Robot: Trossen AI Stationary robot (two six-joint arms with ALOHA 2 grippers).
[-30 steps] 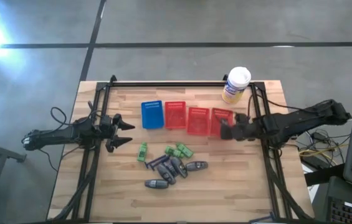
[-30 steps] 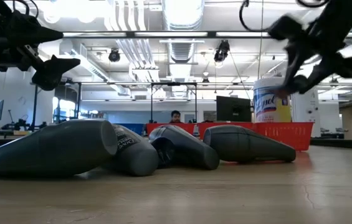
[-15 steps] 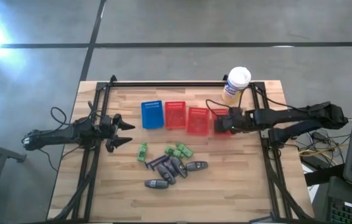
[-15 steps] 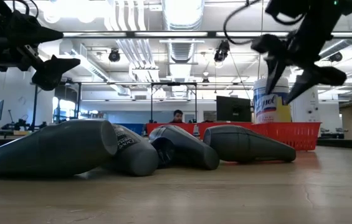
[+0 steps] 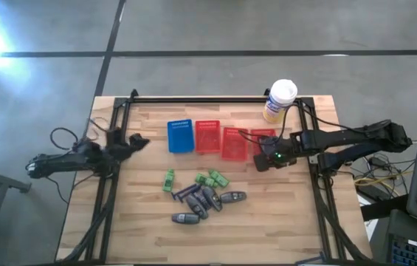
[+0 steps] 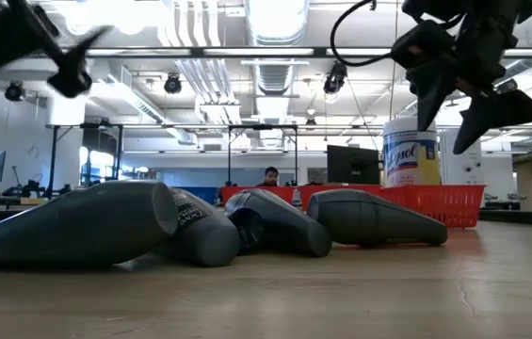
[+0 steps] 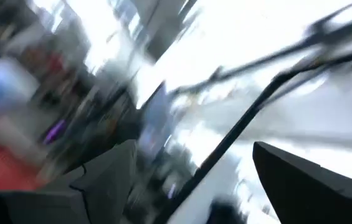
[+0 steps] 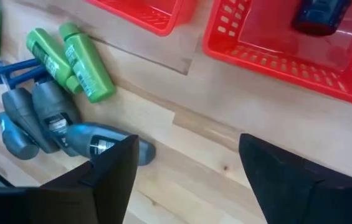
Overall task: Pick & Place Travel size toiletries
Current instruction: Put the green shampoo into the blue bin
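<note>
Wooden table [image 5: 282, 222] under, seemingly, office ceiling lights [image 6: 275, 19].

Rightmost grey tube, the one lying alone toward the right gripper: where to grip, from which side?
Grip the grey tube mid-body, coming straight down with the fingers across its narrow width. It lies flat on the table, its rounded end pointing clear of the pile, so both long sides look free there. The right gripper is open and close by. A judgement only.
</note>
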